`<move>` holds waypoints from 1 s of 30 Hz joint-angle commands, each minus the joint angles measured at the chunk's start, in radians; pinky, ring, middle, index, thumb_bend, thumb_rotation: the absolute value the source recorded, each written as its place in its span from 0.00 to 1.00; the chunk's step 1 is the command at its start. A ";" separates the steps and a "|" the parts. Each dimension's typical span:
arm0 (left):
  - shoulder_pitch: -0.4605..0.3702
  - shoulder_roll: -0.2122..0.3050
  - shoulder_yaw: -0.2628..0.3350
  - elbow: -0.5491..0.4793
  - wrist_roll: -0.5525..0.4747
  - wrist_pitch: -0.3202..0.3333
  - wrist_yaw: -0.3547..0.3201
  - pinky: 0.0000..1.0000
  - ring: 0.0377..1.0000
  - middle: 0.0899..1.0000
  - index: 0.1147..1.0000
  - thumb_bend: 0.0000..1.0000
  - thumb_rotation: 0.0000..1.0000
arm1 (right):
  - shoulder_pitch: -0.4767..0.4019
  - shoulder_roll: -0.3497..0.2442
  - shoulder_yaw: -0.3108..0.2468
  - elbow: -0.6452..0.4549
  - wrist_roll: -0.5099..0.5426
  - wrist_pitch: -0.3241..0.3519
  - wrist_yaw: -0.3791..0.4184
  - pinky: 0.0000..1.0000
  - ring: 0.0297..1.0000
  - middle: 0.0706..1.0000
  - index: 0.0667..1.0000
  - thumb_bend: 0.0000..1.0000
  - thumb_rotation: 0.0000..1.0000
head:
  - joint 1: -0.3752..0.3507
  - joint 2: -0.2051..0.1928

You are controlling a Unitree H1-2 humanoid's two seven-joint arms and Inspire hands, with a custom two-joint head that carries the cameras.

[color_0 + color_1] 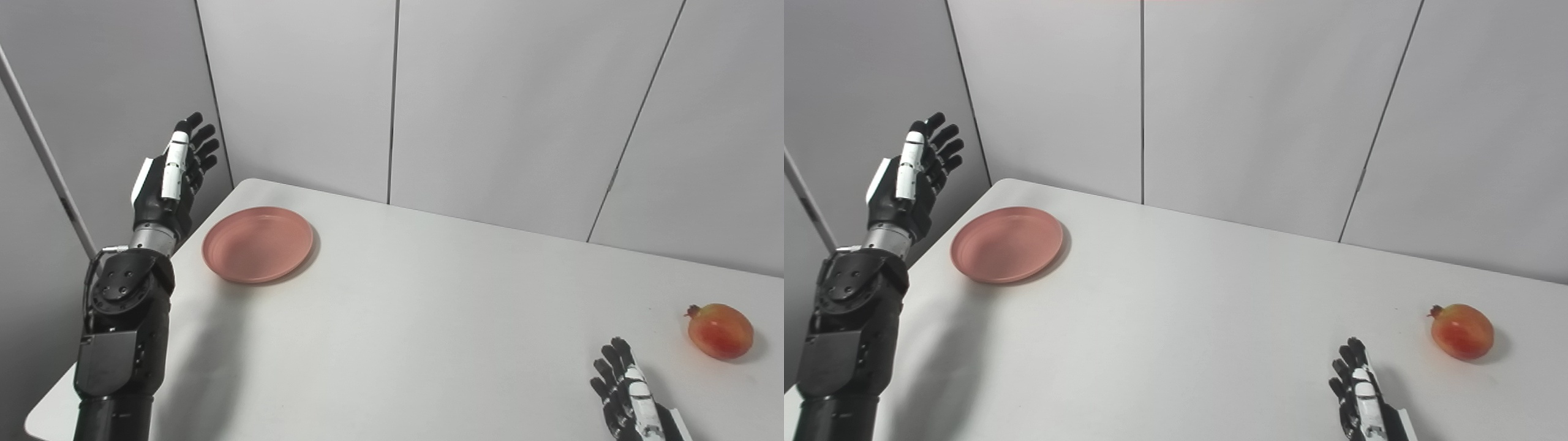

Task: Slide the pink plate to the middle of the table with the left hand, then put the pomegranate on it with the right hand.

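round pink plastic plate: empty, far-left on white table | red-orange pomegranate: right | left hand: raised, fingers apart | right hand: low, fingers apart, empty

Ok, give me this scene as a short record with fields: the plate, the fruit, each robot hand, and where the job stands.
plate: pink plate, empty, near the far left corner of the table
fruit: pomegranate, on the table at the right, touching nothing
left robot hand: left hand, raised beside the table's left edge, fingers apart, holding nothing
right robot hand: right hand, low near the front, short of the pomegranate, holding nothing
progress: plate not yet slid to the middle
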State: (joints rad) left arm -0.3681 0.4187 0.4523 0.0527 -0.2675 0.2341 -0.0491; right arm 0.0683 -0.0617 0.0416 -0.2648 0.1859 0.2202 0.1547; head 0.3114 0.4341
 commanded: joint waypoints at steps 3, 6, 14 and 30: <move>-0.033 0.046 0.009 0.030 -0.013 -0.054 -0.007 0.93 0.93 0.93 0.92 0.35 1.00 | -0.015 0.000 -0.006 -0.047 0.012 0.005 -0.001 1.00 1.00 1.00 1.00 0.05 1.00 | 0.002 0.004; -0.031 0.052 0.008 0.063 -0.019 -0.069 -0.017 0.94 0.94 0.93 0.92 0.35 1.00 | -0.014 0.001 -0.007 -0.049 0.012 0.009 -0.004 1.00 1.00 1.00 1.00 0.04 1.00 | 0.001 0.004; -0.034 0.062 0.010 0.168 -0.045 -0.122 -0.042 0.97 0.94 0.95 0.92 0.35 1.00 | -0.013 -0.001 -0.009 -0.050 0.019 0.011 0.000 1.00 1.00 1.00 1.00 0.05 1.00 | 0.007 0.005; -0.053 0.034 0.022 0.280 -0.070 -0.133 0.005 0.94 0.92 0.91 0.91 0.33 1.00 | -0.011 -0.009 -0.004 -0.056 0.014 0.010 -0.002 1.00 1.00 1.00 1.00 0.04 1.00 | 0.009 0.005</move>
State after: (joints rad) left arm -0.3691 0.4350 0.4665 0.3546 -0.3290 0.1492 -0.0417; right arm 0.0731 -0.0703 0.0398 -0.2868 0.1947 0.2292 0.1534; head 0.3191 0.4387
